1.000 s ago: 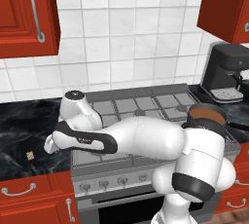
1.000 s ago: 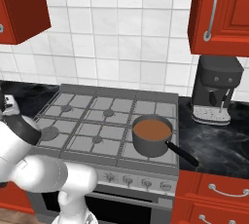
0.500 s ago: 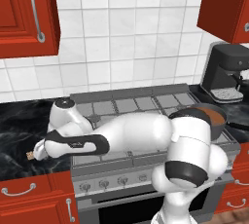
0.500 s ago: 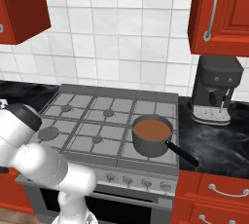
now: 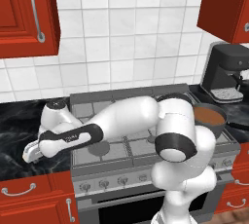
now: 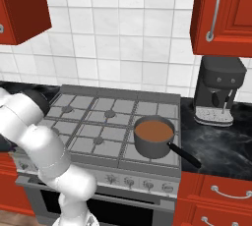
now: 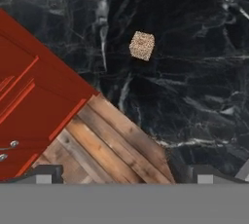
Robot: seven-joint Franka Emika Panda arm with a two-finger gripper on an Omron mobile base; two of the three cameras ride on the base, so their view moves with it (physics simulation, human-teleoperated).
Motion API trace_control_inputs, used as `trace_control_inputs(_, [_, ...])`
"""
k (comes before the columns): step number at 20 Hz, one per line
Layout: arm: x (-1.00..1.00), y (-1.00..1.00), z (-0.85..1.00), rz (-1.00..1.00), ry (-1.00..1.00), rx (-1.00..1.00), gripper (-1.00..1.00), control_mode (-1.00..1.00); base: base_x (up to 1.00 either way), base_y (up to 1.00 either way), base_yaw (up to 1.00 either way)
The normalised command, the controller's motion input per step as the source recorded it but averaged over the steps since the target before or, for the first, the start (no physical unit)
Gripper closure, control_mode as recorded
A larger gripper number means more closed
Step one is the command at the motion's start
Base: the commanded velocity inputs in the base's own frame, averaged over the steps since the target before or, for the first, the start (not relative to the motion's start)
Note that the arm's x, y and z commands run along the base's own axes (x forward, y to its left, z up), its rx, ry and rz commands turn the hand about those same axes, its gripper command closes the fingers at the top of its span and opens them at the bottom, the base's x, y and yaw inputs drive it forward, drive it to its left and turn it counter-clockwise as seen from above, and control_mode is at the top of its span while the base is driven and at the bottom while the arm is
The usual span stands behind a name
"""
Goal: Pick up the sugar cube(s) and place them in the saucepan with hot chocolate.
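A tan, speckled sugar cube (image 7: pixel 142 46) lies on the black marble counter (image 7: pixel 194 72), a little in from the counter's edge. My gripper (image 7: pixel 126 174) looks down at it with its two fingertips (image 7: pixel 46 173) spread wide and nothing between them. In the left base view the gripper (image 5: pixel 27 155) hangs low over the counter left of the stove, at the end of the outstretched arm. The saucepan with hot chocolate (image 5: pixel 209 119) stands on the stove's front right burner, its brown liquid (image 6: pixel 153 130) in sight and its dark handle pointing right.
A black coffee machine (image 6: pixel 219 90) stands on the counter right of the stove (image 6: pixel 106 122). Red cabinets hang above on both sides. Past the counter's edge the hand view shows a red drawer front (image 7: pixel 34 96) and the wooden floor (image 7: pixel 112 145).
The arm has swung further left and down, bringing the hand from above the stove's left edge low over the left counter. The jaws stayed open.
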Motion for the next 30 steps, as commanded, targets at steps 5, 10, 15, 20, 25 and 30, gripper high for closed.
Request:
trace_control_inputs(5, [0.16,0.28,-0.06,0.00,0.00,-0.03,-1.00,-1.00,0.00,0.00,0.00])
trace_control_inputs(10, [-0.04,0.00,0.04,0.00,-0.09,-0.01,-1.00,-1.00,0.00,0.00,0.00])
trace_control_inputs(15, [-0.08,0.00,0.19,-0.01,-0.01,-0.04,-1.00,-1.00,0.00,0.00,0.00])
trace_control_inputs(20, [0.01,0.00,0.00,-0.03,0.02,-0.10,-1.00,-1.00,0.00,0.00,0.00])
trace_control_inputs(25, [0.06,0.00,-0.11,-0.03,0.03,-0.10,-1.00,-1.00,0.00,0.00,0.00])
trace_control_inputs(30, [0.24,0.01,-0.19,0.00,0.01,-0.01,-1.00,-1.00,0.00,0.00,0.00])
